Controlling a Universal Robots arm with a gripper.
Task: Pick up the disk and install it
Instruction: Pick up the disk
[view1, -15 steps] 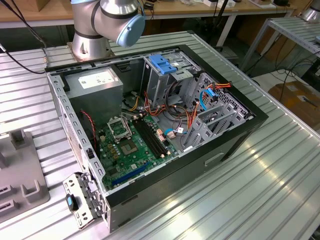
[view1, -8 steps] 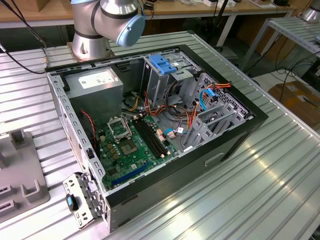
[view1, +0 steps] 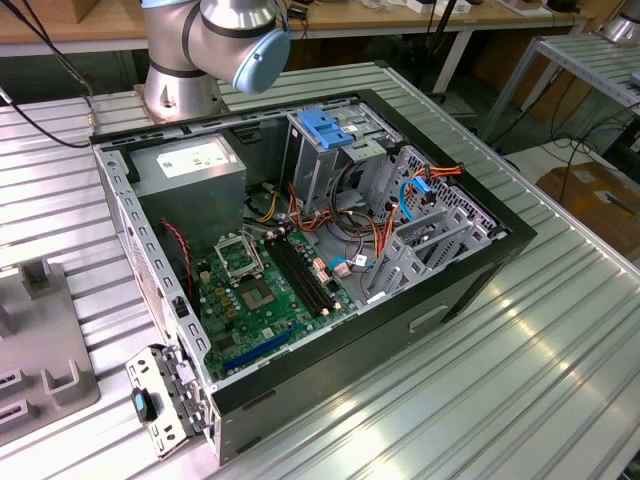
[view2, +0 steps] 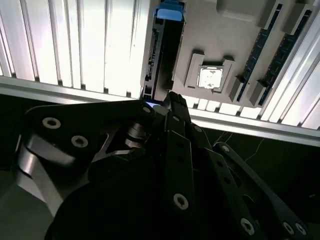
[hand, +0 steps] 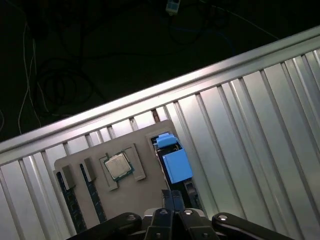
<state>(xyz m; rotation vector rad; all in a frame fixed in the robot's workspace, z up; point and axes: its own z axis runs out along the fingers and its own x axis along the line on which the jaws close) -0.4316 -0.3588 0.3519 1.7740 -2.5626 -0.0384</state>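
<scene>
Silver arm (view1: 185, 60) with blue cap (view1: 262, 55) — black end effector (view2: 162, 102), apparently silver-riveted links.

One disk (hand: 175, 167), one processor (hand: 116, 166), seemingly two memory sticks (hand: 67, 200), one grey holder (hand: 132, 197), one computer case (view1: 470, 270).

disk (hand: 176, 169) (view2: 167, 55) | look: flat dark body seen edge-on in both wrist views, blue plastic rail pieces at its far end, circuit-board side with a connector strip | pose: standing upright on a narrow edge | place: in a slot along the outer edge of the grey tray (hand: 132, 200), touching it
</scene>
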